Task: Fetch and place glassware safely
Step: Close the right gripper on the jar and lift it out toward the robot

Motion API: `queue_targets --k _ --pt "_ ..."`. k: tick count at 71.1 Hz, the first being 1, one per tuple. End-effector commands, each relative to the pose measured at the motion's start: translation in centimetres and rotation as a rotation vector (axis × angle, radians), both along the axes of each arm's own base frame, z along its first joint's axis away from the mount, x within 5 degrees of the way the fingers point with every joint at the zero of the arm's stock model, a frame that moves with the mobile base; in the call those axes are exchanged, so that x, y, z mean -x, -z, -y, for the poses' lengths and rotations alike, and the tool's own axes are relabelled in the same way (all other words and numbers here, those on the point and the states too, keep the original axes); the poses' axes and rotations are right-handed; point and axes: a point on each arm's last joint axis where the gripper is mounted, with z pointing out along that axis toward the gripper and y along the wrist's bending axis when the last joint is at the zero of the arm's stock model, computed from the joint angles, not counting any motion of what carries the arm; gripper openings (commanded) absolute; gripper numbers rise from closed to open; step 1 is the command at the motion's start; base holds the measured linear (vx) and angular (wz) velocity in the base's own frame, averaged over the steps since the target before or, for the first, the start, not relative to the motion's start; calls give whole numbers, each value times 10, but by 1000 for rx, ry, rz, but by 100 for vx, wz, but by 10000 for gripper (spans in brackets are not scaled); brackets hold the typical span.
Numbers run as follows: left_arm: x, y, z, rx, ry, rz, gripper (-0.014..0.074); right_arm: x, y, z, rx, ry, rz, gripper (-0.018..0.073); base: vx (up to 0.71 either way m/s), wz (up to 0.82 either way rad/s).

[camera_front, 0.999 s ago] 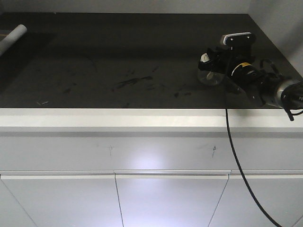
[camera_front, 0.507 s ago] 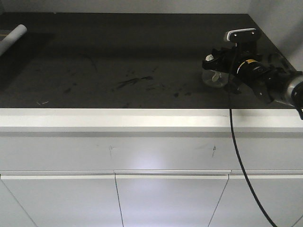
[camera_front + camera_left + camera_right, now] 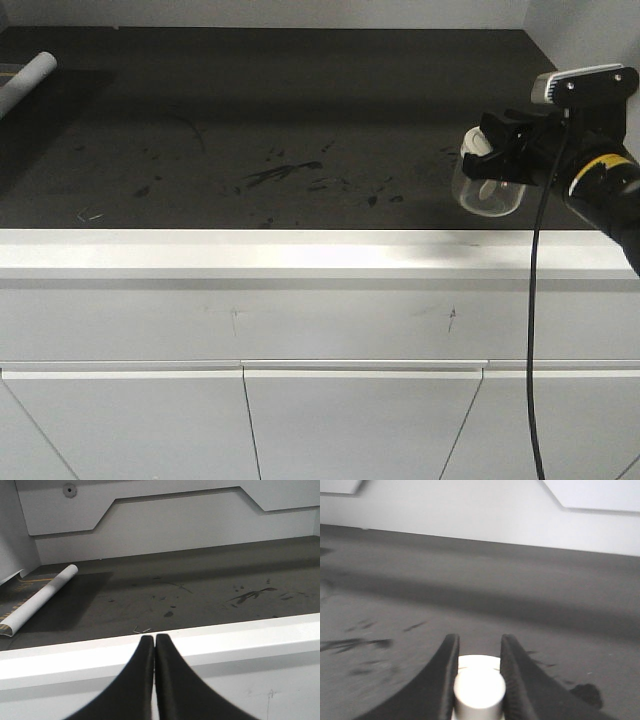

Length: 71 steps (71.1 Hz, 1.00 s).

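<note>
The glass jar (image 3: 487, 188) is small and clear with a cream-white lid. It hangs above the right front part of the dark counter (image 3: 300, 120), held by my right gripper (image 3: 492, 152). The right wrist view shows the two black fingers (image 3: 445, 670) shut on the white lid knob (image 3: 479, 690), with the lid rim just beyond it. My left gripper (image 3: 153, 640) is shut and empty, in front of the counter's white front edge (image 3: 240, 640). It does not show in the front view.
A long white tube (image 3: 27, 80) lies at the counter's far left, also in the left wrist view (image 3: 42, 597). A black cable (image 3: 532, 330) hangs from the right arm over the white cabinet fronts (image 3: 300, 410). A wall rises behind the counter.
My right gripper has lifted the jar off the counter and carried it right and towards the front edge. The tube has not moved.
</note>
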Motion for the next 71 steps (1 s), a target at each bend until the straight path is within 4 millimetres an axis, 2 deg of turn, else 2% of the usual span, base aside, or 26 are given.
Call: queue_targets --k 1,23,41,59,71 --pt "0 -16 1 16 6 92 -7 28 -37 -19 -44 -98 176 -3 0 0" --pt "0 -16 0 16 6 91 -7 93 -43 -83 -72 -363 197 -3 0 0" --pt "0 -16 0 16 6 91 -7 136 -56 -119 -93 -549 219 -3 0 0" --pt "0 -16 0 16 6 91 -7 173 -66 -143 -133 -704 223 -3 0 0" --pt "0 -16 0 16 6 91 -7 180 -67 -147 -135 -733 219 -3 0 0"
